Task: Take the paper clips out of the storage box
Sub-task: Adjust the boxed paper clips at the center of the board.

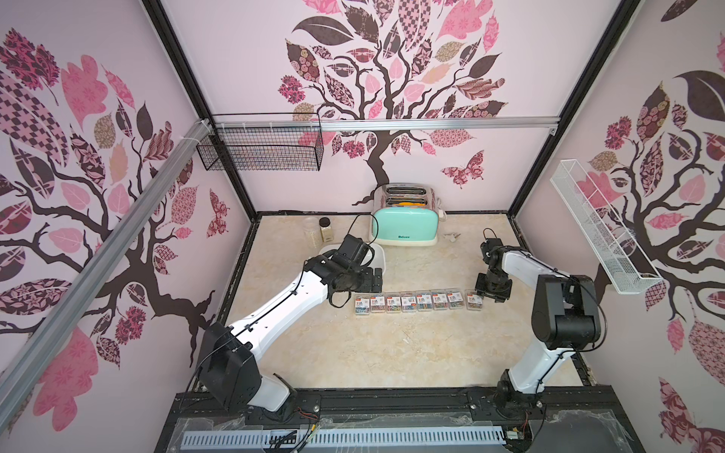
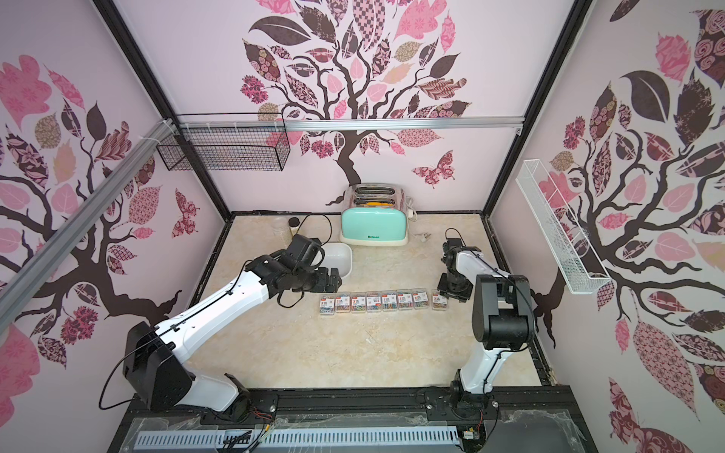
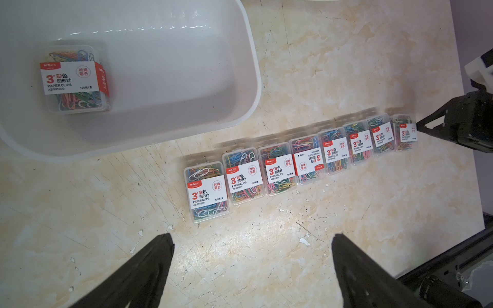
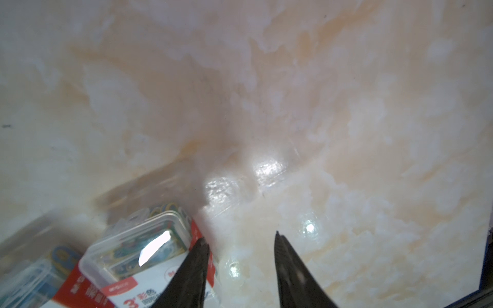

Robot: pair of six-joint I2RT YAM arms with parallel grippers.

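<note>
- Paper clips (image 3: 244,176): nine clear cases in all. Eight lie side by side in one row on the bench (image 1: 392,353), and one case (image 3: 74,80) lies flat inside the storage box (image 3: 256,88).
- Storage box: one, white, toward the bench's back left, behind the row's left end and just in front of two clear jars (image 1: 312,231).
- Left arm: stretched forward and inward, wrist bent down beside the box. The left pincer (image 3: 252,237) gapes wide and empty above bare bench, near the first case of the row.
- Right arm: elbow high, forearm dropping steeply to the row's right end. The right pincer (image 4: 240,236) has its jaws partly apart with only bare bench between them, gripping nothing. One finger (image 4: 194,266) is just beside the end case (image 4: 128,248); whether it touches, I cannot tell.
- One mint toaster (image 1: 404,227) by the back wall.
- Two wire baskets on the walls: one black (image 1: 263,149), one white (image 1: 600,231).
</note>
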